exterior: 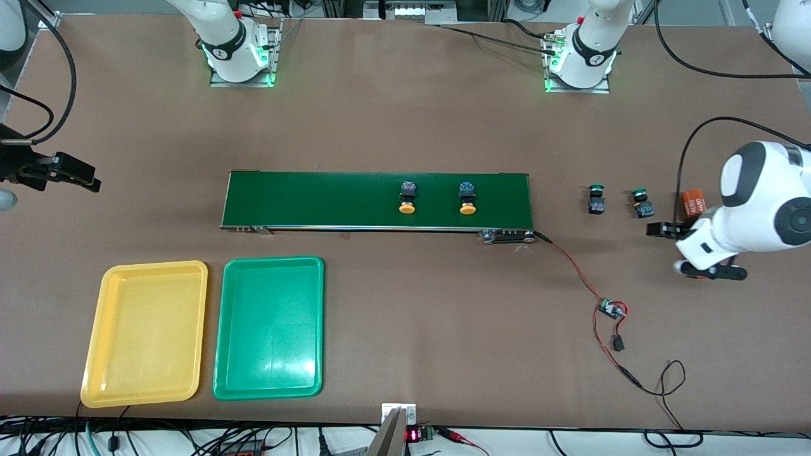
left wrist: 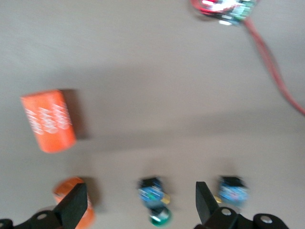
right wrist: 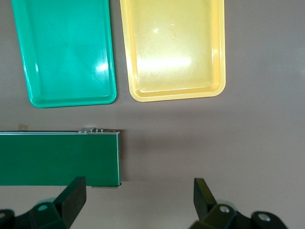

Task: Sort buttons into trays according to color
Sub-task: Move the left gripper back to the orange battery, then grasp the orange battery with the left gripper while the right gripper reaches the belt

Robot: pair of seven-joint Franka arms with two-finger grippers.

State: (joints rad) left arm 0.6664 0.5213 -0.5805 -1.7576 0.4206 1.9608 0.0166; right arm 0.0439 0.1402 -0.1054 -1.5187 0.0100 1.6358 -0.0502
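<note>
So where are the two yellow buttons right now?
In the front view both yellow buttons sit side by side on the green conveyor belt, toward the left arm's end.

The setting is a robotics lab. Two arm bases (exterior: pixel 239 60) are bolted to a brown table (exterior: pixel 405 126). A small conveyor belt (exterior: pixel 317 199) is wired to a bare circuit board (exterior: pixel 612 310). Cable bundles (exterior: pixel 190 440) run along the table edge.
</note>
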